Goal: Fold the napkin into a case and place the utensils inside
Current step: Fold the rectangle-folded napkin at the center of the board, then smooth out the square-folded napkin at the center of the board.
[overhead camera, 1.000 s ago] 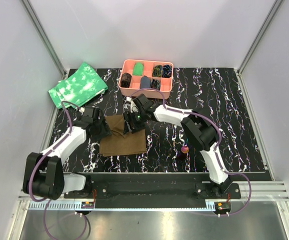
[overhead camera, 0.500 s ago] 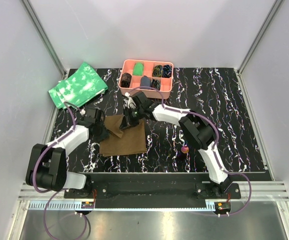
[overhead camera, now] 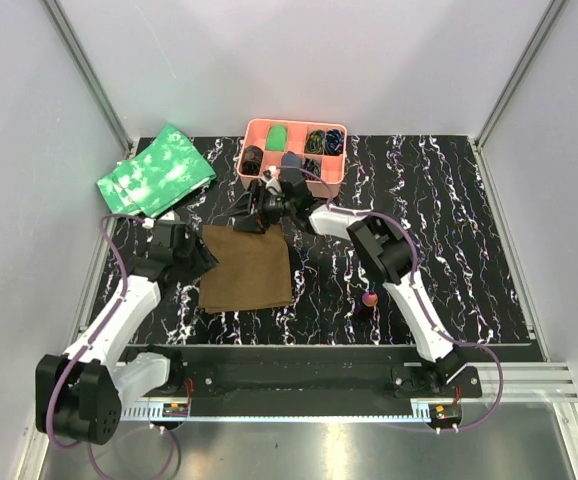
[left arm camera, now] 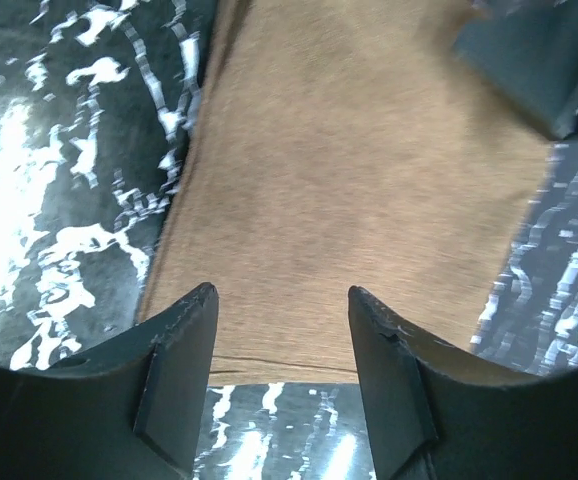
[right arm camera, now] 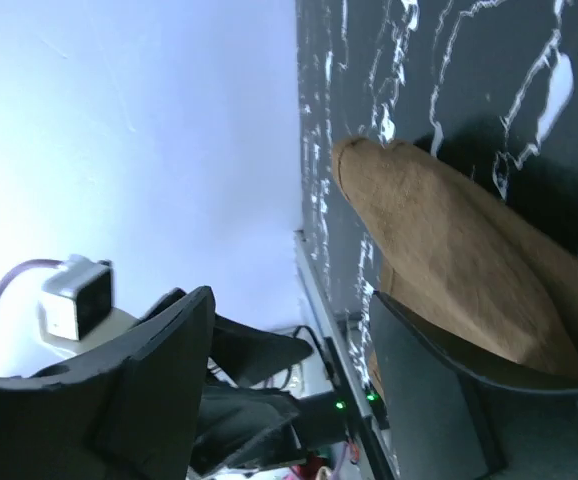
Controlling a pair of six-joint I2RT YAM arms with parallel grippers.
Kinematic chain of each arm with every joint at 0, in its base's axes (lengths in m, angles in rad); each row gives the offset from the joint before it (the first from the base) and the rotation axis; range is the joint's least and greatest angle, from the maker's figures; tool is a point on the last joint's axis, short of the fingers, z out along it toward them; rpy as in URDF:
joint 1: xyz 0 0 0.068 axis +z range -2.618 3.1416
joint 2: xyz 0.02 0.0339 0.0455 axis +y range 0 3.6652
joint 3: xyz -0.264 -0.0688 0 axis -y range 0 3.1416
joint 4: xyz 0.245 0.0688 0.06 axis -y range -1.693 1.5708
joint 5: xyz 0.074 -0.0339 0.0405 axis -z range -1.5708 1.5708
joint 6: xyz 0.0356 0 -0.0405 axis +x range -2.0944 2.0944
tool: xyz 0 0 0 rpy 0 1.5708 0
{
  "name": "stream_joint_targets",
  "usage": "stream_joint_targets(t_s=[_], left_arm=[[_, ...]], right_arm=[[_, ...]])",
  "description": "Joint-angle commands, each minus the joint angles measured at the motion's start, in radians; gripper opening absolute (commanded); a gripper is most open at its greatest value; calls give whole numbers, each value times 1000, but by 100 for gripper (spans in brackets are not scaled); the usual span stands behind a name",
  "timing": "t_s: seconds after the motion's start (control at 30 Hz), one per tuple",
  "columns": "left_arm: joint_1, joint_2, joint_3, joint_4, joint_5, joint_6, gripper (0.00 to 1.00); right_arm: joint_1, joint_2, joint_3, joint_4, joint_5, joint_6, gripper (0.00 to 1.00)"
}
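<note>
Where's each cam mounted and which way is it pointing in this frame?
Top external: above and behind the bases, looking down on the table; left arm and right arm show.
Left wrist: on the left arm, facing down at the napkin; open left gripper frames it.
Right wrist: rolled sideways, looking low across the table; open right gripper shows.
Shared: all three see the napkin.

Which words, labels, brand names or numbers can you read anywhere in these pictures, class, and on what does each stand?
None can be read. The brown napkin, the pink tray and the green cloths bear no writing. The marked strip on the front rail is too small to read.
</note>
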Motion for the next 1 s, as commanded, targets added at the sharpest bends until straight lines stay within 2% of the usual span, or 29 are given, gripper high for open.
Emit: stream_joint_targets(t_s=[0.0,0.03,0.13,0.23,0.37,0.43,0.47,0.5,0.57,0.67,0.77,0.87,0.97], left_arm=[[12,51,57,40,135,27,55],[12,115,72,58,194,36,54],[8,244,77,136,314,33,47],[-22,302,65,202,316,13,46],[-70,330,71,238,294,-10,46],[-70,351,88,247,296,-16,46],[-65,359,100,244,294,-16,45],[-62,370,129,241,293,-16,45],[-44,413,156,247,310,-21,45],[-15,500,216,246,343,-30,44],[-7,554,243,238,290,-39,43],[-4,582,232,227,248,-50,43],[1,560,174,236,198,-58,45]], right_arm=[[11,-256,-65,-252,16,-245,75],[11,-290,-116,-306,36,-355,76],[12,-399,-202,-481,139,-539,76],[9,-450,-298,-564,202,-673,73],[9,-470,-346,-596,259,-759,60],[9,-453,-322,-593,291,-811,55],[6,-436,-297,-599,279,-823,49],[0,-397,-271,-616,265,-836,38],[-6,-357,-212,-621,241,-833,31],[-14,-286,-147,-621,272,-839,28],[-45,-231,-96,-608,297,-841,28],[-74,-159,-32,-644,335,-863,28],[-88,-160,-21,-662,342,-905,29]])
